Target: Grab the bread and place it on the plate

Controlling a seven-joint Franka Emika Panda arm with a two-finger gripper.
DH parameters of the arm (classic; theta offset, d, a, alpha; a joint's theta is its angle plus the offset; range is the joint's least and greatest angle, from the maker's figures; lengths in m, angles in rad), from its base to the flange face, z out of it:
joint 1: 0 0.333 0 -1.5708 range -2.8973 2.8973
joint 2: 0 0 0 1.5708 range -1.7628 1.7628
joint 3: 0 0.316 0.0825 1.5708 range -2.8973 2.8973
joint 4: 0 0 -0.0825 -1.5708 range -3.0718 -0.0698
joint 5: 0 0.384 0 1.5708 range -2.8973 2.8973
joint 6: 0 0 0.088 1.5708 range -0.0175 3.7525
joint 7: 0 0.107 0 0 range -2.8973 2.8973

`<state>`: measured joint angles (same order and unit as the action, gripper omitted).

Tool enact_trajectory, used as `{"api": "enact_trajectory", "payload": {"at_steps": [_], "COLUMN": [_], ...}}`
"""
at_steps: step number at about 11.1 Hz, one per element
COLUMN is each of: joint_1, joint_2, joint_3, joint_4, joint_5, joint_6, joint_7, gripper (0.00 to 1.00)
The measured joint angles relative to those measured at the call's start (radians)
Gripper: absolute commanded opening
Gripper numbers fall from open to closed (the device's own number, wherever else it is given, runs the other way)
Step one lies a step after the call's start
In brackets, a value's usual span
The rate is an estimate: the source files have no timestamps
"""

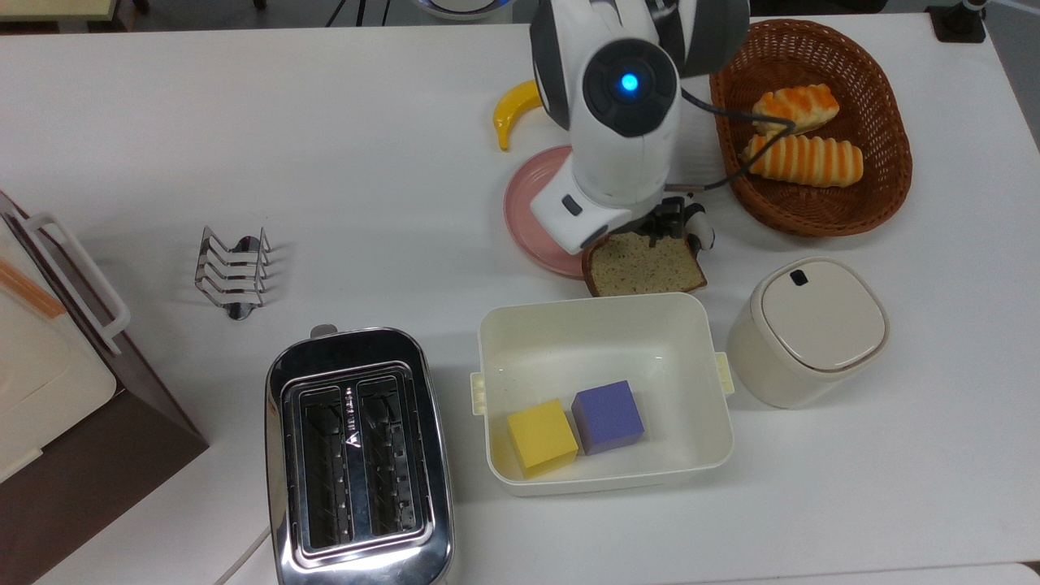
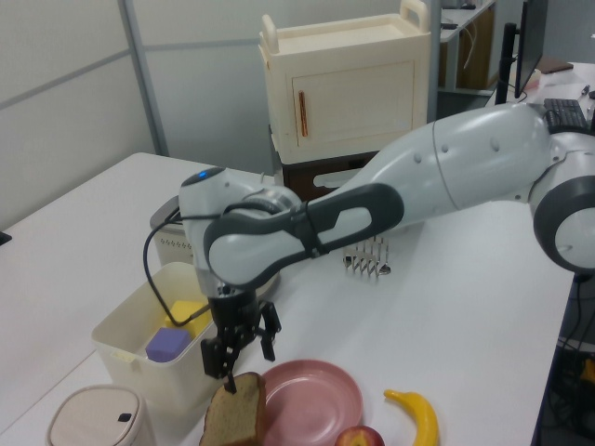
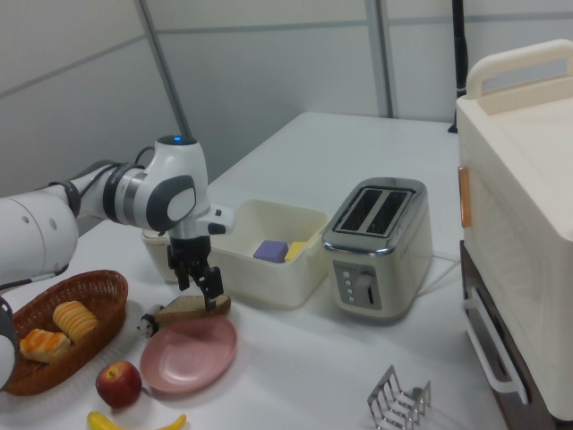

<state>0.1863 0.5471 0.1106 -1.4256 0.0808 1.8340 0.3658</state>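
The bread (image 1: 646,266) is a brown slice that lies flat beside the pink plate (image 1: 526,207), one edge resting on the plate's rim. In the left view the bread (image 2: 236,415) sits left of the plate (image 2: 318,401). My gripper (image 2: 246,357) hangs open just above the slice, fingers pointing down, one fingertip (image 2: 227,370) close to its top edge. In the right view the gripper (image 3: 199,280) stands over the bread (image 3: 192,307), with the plate (image 3: 190,356) in front. In the top view the arm covers much of the plate and the far part of the bread.
A cream tub (image 1: 603,325) with a yellow and a purple cube stands close to the bread. A lidded canister (image 1: 808,329), a wicker basket (image 1: 886,187) of striped rolls, a small panda figure (image 1: 700,229), a banana (image 1: 513,110), an apple (image 3: 119,383), a toaster (image 1: 357,455) and a toast rack (image 1: 231,270) surround them.
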Motion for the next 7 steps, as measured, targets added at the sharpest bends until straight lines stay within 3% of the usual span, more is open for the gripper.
{"api": "enact_trajectory", "payload": {"at_steps": [3,4,5,7], "joint_1": [0.01,0.01,0.01,0.01], "joint_2": [0.036,0.039,0.039,0.039], "joint_3": [0.0,0.0,0.0,0.0], "joint_4": [0.0,0.0,-0.001,-0.001], "joint_5": [0.0,0.0,0.0,0.0], "joint_6": [0.009,0.009,0.009,0.009], "joint_7": [0.013,0.013,0.013,0.013], "gripper": [0.91,0.68,0.39,0.09]}}
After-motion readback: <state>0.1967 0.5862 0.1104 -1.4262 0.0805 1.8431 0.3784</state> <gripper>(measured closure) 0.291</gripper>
